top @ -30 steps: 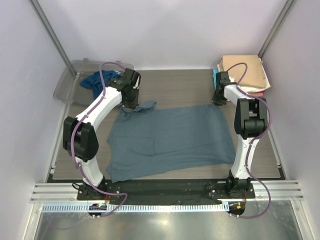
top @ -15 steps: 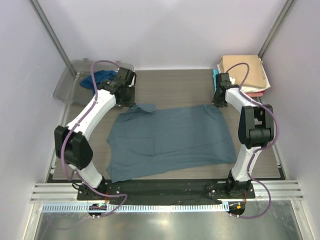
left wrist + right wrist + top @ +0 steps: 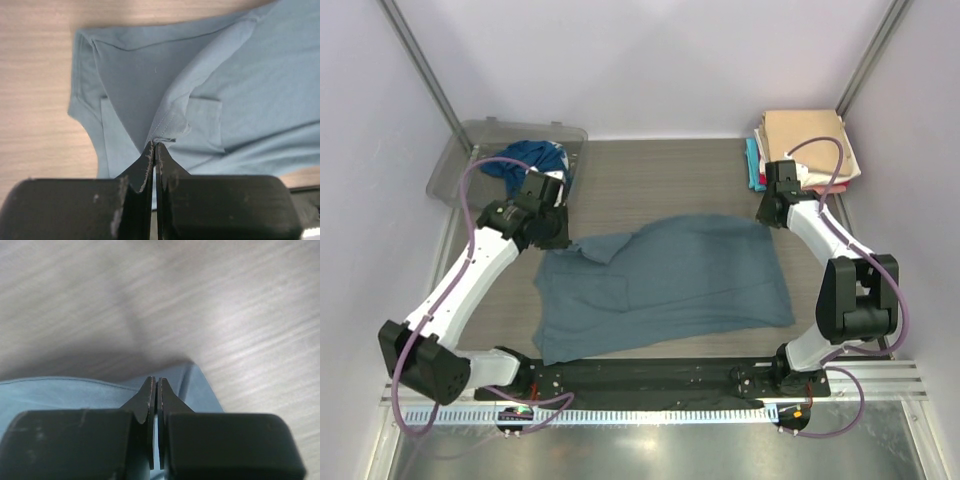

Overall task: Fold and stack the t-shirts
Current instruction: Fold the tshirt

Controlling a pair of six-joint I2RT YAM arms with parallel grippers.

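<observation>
The dusty slate-blue t-shirt lies spread across the middle of the table. My left gripper is shut on a fold of cloth at its far left corner, and the left wrist view shows the cloth pinched at the gripper tips. My right gripper is shut on the shirt's far right corner, and the right wrist view shows the cloth around the closed tips. A teal-blue shirt lies crumpled in the tub. Folded shirts are stacked at the far right with tan on top.
The clear plastic tub stands at the far left corner. The folded stack shows a teal edge just beyond my right gripper. The shirt's near hem lies close to the black base rail.
My left gripper has moved nearer and leftward, dragging the shirt's far left corner over the shirt body. My right arm's elbow has swung down and right, and its gripper has shifted slightly nearer.
</observation>
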